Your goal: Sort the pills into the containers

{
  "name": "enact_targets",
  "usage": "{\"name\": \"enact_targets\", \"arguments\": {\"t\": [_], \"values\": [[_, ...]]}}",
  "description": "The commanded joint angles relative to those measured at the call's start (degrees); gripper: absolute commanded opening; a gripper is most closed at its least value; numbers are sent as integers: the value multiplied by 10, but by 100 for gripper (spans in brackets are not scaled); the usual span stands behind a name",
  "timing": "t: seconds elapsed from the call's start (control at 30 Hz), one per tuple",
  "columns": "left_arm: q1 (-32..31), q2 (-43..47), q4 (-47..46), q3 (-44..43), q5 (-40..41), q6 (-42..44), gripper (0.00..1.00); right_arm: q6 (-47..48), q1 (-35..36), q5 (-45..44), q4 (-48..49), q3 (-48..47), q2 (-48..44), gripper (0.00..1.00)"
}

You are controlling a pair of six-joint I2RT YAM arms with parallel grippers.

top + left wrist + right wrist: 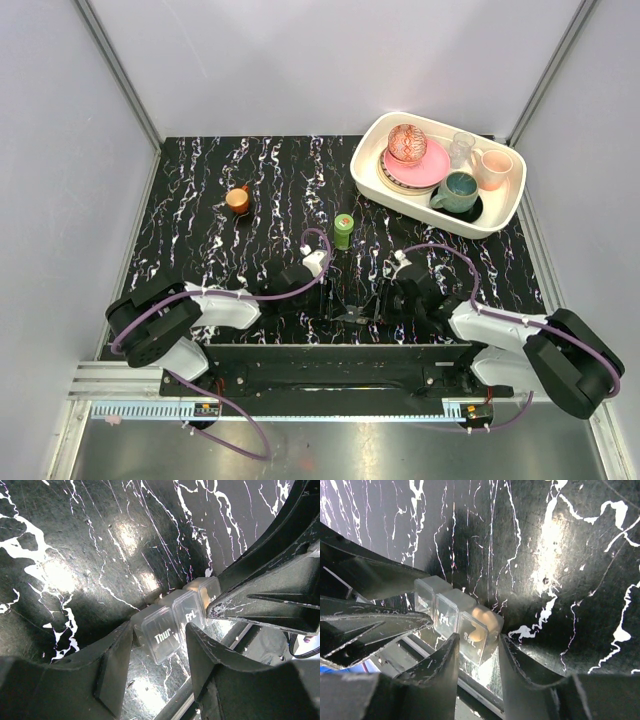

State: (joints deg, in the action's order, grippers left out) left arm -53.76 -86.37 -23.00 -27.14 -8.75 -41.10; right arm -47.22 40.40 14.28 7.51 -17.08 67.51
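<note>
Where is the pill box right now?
In the top view, the pill box is low in the centre, between the left gripper and right gripper, just below the green bottle.

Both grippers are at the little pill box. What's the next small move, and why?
Probably close the right gripper firmly on the Sat end of the pill box, while the left gripper steadies the Thur end. Each gripper flanks one end closely, but a firm pinch isn't clear, and the box looks shut.

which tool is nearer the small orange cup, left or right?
Left. The left tool flanks one end of the clear day-labelled pill box, to the near right of the small orange cup; the right tool flanks the box's other end, further right.
</note>
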Motion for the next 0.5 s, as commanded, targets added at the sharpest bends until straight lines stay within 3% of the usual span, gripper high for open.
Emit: {"name": "enact_targets", "arguments": {"t": [0.0,0.27,0.47], "values": [[-6,-14,16,-5,-6,0,51,-2,-3,5,10,6,-10,37],[-13,-27,18,-13,-6,1,51,-3,-3,2,14,6,-8,23],[-25,-37,21,-25,-7,1,50,-7,-2,7,24,1,10,19]]}}
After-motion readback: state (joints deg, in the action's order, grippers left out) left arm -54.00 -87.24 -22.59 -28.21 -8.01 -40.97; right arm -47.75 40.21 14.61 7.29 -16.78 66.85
